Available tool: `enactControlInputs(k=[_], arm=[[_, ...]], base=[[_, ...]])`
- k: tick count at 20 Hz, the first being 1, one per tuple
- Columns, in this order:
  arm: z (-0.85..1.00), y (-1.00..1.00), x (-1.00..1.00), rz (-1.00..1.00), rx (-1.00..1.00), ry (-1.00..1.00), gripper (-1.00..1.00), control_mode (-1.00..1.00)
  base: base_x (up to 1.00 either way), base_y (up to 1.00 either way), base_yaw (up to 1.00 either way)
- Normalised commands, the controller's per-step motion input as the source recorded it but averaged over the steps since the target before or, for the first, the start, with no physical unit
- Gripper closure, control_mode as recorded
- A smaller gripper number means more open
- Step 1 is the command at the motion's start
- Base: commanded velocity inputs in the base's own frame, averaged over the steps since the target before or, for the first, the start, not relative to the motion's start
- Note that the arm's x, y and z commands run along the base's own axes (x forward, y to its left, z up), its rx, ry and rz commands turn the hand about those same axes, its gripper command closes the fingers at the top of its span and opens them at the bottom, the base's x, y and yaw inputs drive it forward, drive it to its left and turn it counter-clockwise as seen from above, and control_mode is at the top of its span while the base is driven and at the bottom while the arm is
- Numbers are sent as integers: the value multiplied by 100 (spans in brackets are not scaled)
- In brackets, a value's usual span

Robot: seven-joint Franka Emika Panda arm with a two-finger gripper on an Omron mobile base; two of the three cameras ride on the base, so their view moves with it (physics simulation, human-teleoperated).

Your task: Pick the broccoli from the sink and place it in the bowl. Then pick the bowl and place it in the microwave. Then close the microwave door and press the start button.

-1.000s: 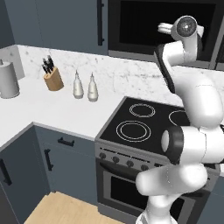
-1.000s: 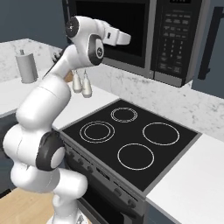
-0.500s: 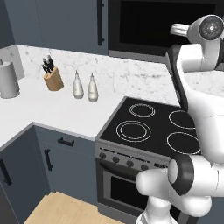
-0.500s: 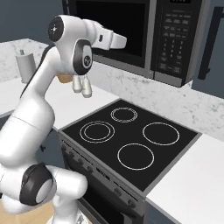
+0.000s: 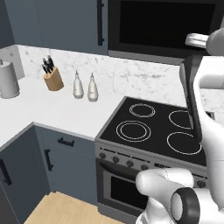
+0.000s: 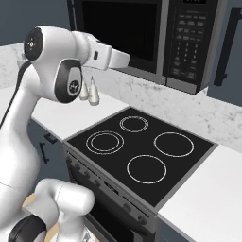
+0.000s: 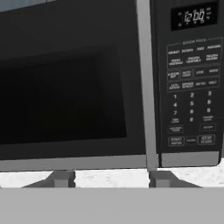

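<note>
The microwave hangs above the stove, and its door with the black window lies shut against the front. To the right of the door is the keypad panel, with a lit clock at its top and the start button in its bottom row. My gripper faces the seam between door and panel from a short way off. Its fingers stand apart with nothing between them, so it is open. My hand reaches level toward the microwave. The broccoli, the bowl and the sink are out of view.
A black stove with several ring burners sits below the microwave. On the white counter to its left stand two pale bottles, a knife block and a paper towel roll. Dark cabinets line the wall.
My arm has swung sideways. The hand has drawn back from the microwave front.
</note>
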Motion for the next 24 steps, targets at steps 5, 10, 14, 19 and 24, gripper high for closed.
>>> enactControlInputs(k=[5, 10, 14, 19, 24], arm=[[-29, -3, -92, 0, -1, 0, 100, -100], [-29, -10, -60, 0, -2, 0, 100, -100], [-6, -15, -29, 0, 0, 0, 100, -100], [0, -33, -6, 0, 1, 0, 100, -100], [0, -40, 1, 0, 1, -10, 100, -100]], base=[[0, 0, 0], [0, 0, 0], [0, 0, 0], [0, 0, 0], [0, 0, 0]])
